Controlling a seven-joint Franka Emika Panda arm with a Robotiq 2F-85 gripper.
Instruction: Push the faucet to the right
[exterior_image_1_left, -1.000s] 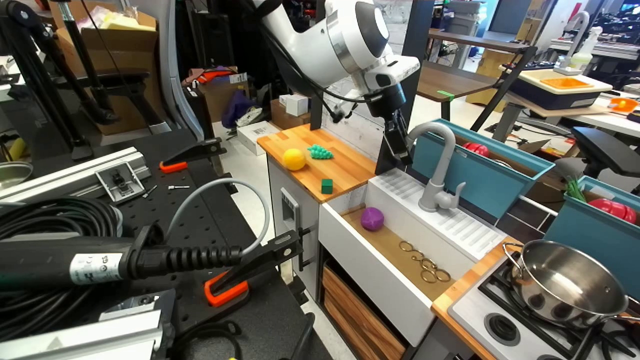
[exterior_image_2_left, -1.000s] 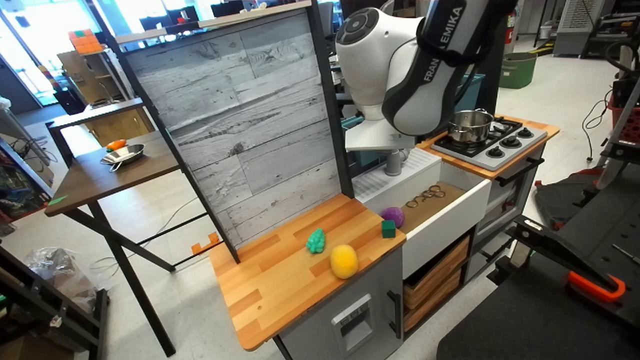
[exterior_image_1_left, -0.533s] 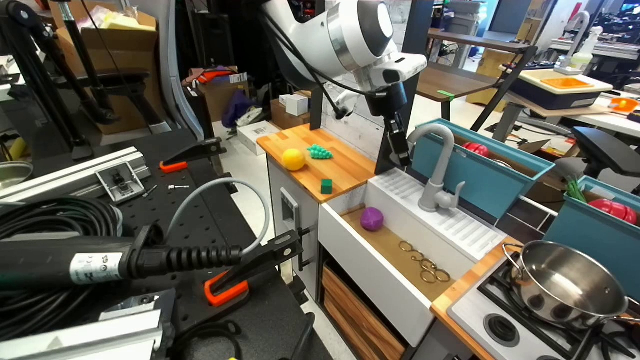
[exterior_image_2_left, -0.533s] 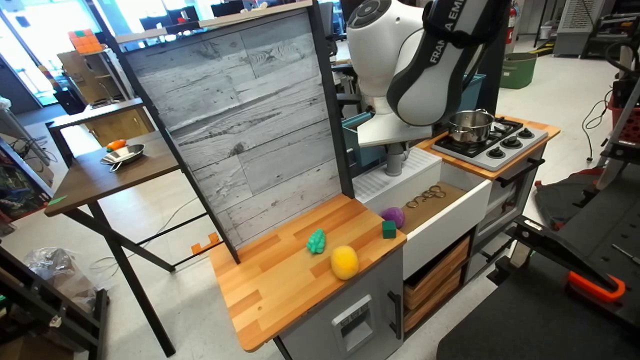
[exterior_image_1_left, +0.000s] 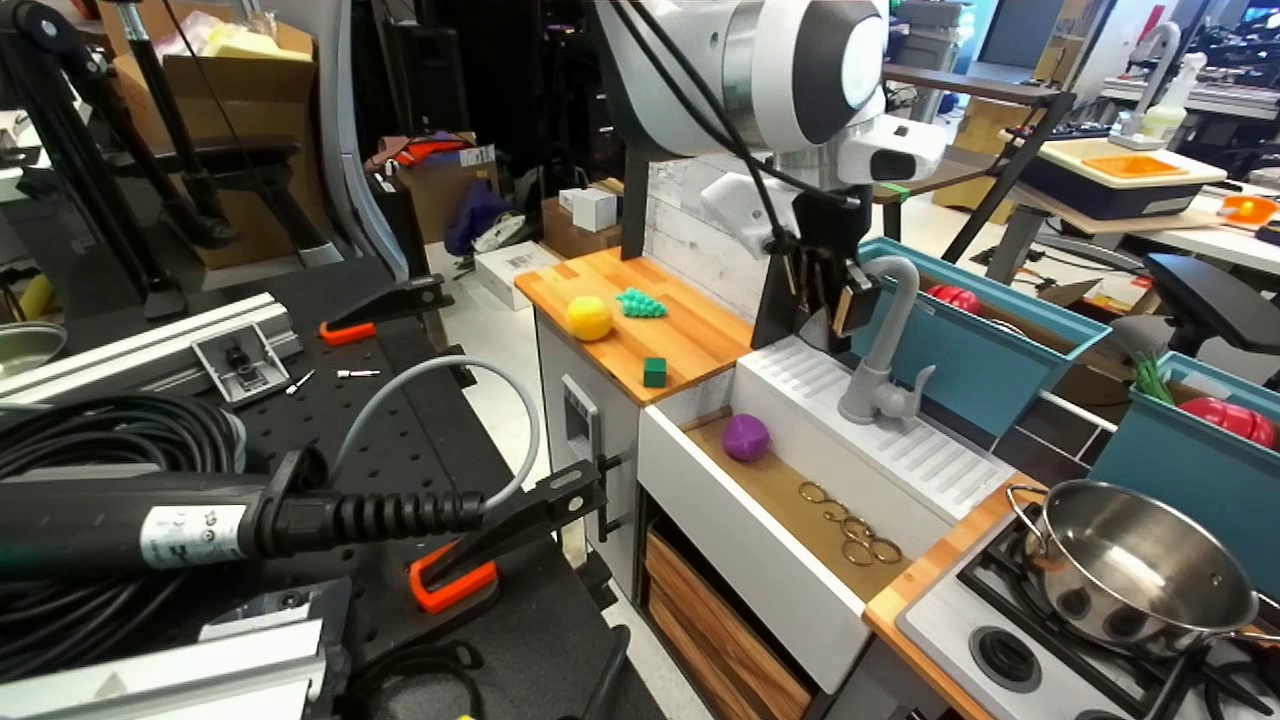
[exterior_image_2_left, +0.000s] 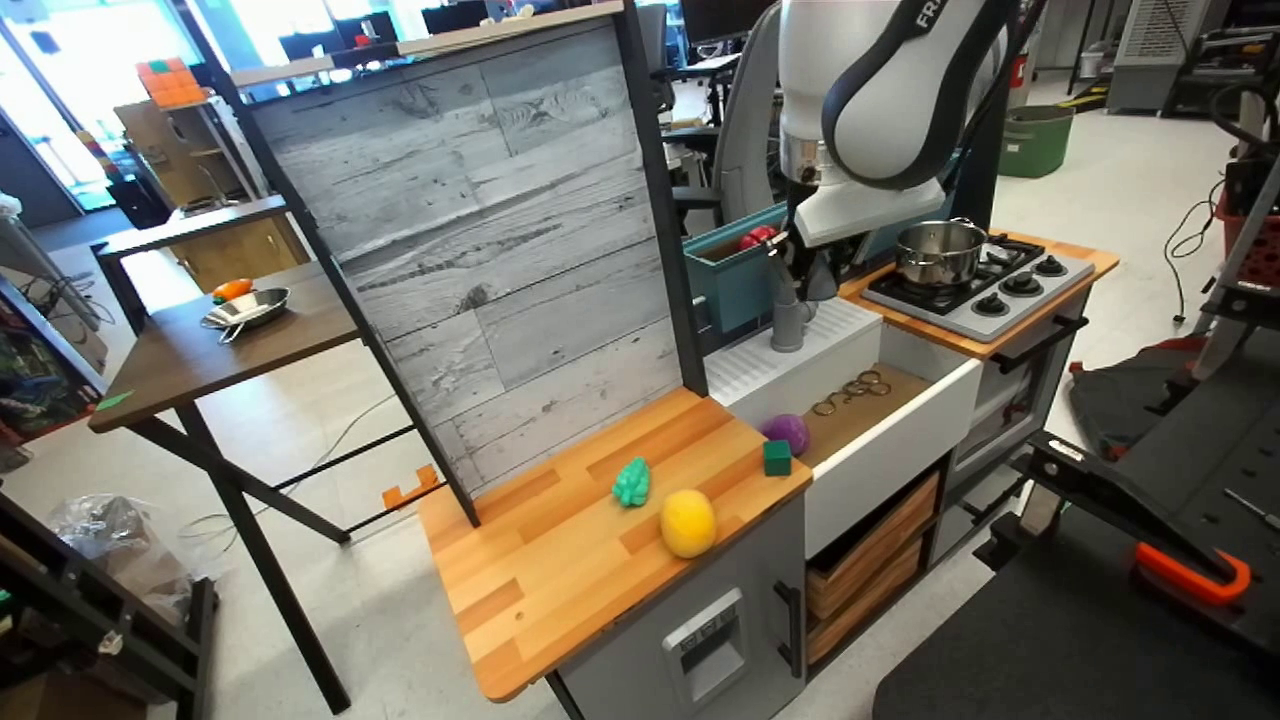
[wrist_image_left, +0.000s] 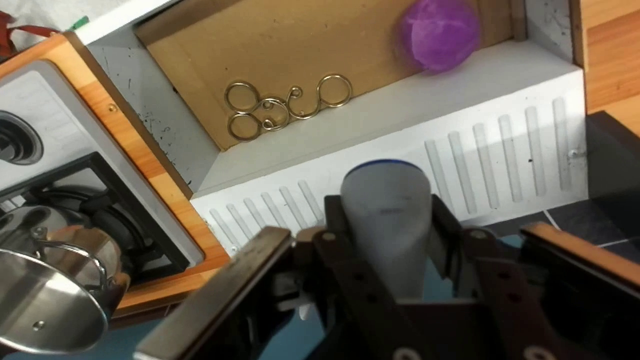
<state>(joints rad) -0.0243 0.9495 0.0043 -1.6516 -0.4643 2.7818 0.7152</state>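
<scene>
Robotiq gripper (wrist_image_left: 387, 202), mounted on the white Panda arm (exterior_image_1_left: 775, 75), hangs fingers-down over the rear side of the toy sink (exterior_image_1_left: 750, 555). Its jaws stand partway apart. The flared grey spout (wrist_image_left: 387, 225) of the faucet (exterior_image_1_left: 884, 345) lies between them. In the wrist view the fingers (wrist_image_left: 444, 220) sit close against the spout on both sides; whether they clamp it cannot be told.

Faucet position: the spout end is at the gripper's fingers. The base stands upright, lower than the gripper, on the white ridged ledge (exterior_image_1_left: 930, 450). In an exterior view the arched neck and the lever (exterior_image_1_left: 912, 393) show to the right of the gripper, the neck just beside it.

Lower than the gripper, inside the sink and apart from it: one purple round toy (exterior_image_1_left: 746, 437) and one piece of curled, ringed metal wire (wrist_image_left: 288, 107).

Beyond the gripper in an exterior view: blue-teal plastic bin (exterior_image_1_left: 980, 370), holding a red item (exterior_image_1_left: 952, 296).

To one side of the gripper, well apart: stainless steel pot (exterior_image_1_left: 1095, 600) on the toy hob (exterior_image_1_left: 950, 610).

To the opposite side: butcher-block counter (exterior_image_1_left: 700, 325), bearing a green cube (exterior_image_1_left: 654, 372) near the edge toward the gripper, a yellow round toy (exterior_image_1_left: 589, 318) and a knobbly teal-green toy (exterior_image_1_left: 641, 304).
</scene>
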